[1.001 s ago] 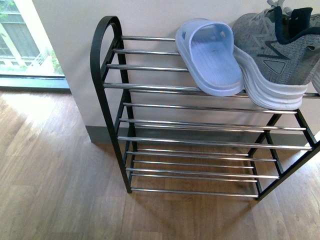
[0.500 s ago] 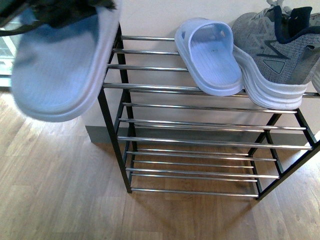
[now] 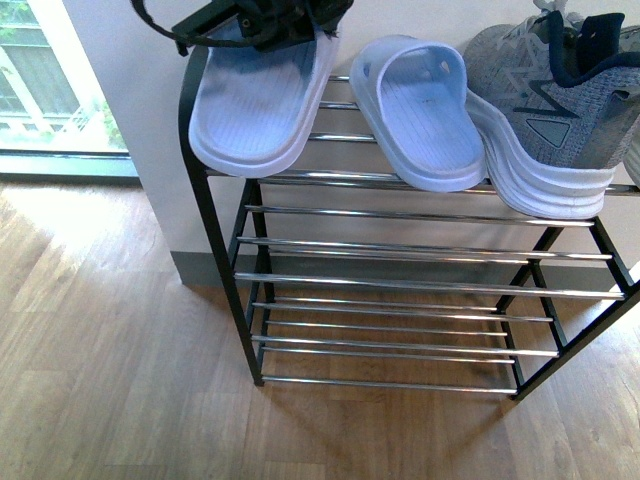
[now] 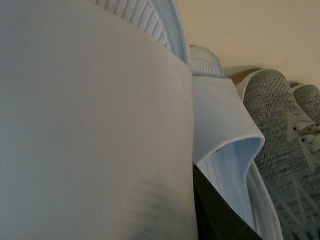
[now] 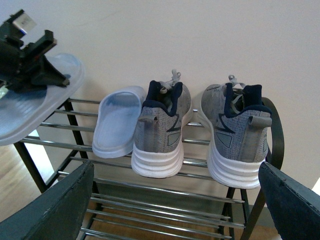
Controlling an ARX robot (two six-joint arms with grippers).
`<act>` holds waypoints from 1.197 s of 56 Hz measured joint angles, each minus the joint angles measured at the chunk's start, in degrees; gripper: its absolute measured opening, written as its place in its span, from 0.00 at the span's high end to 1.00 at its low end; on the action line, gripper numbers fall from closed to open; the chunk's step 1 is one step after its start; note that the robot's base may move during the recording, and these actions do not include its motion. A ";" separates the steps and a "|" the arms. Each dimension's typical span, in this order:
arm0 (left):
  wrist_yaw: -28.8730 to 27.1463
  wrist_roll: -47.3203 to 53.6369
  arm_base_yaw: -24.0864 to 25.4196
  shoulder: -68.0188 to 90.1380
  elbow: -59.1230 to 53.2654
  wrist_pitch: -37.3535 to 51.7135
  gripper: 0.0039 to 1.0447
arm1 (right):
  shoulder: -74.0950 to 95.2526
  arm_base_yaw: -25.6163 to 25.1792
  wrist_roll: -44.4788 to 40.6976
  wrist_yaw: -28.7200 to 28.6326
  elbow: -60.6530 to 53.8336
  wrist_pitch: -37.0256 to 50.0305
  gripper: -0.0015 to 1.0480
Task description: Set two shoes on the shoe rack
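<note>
The shoe rack (image 3: 400, 285) is the largest thing in view: a black metal frame with a rounded-top side and tiers of thin, shiny chrome bars, standing on a wood-plank floor (image 3: 100, 380) against a pale wall (image 5: 150, 40).

The left arm reaches in from above at the rack's left end, its dark gripper (image 3: 275, 20) at the far, strap end of a pale blue slide (image 3: 258, 100). That slide is smooth rubber with a ribbed footbed; it is held tilted in the air over the top tier's left end, heel end toward the camera and overhanging the front bar. The fingers pinch its upper part, as the right wrist view shows (image 5: 30, 65).

Just beside it on the top tier rests the second slide (image 3: 425, 110), angled and apart from the gripper. Right of it stand two grey knit sneakers (image 5: 160, 130) (image 5: 237, 135) with thick white ridged soles and navy lining, heels facing out.

The right gripper (image 5: 175, 210) is spread wide, its two dark fingers (image 5: 55, 210) apart at the edges of its own wrist view, holding nothing, facing the rack.
</note>
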 joint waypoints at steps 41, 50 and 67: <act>1.18 2.73 -0.85 5.38 2.99 -2.62 0.35 | 0.00 0.00 0.00 0.00 0.00 0.00 0.09; -2.58 3.21 -0.28 -3.34 -4.90 -0.22 0.08 | 0.00 0.02 0.00 0.00 0.00 0.00 0.09; -15.82 6.97 -0.24 -22.53 -22.75 4.00 0.09 | 0.00 0.00 0.00 0.00 0.00 0.00 0.09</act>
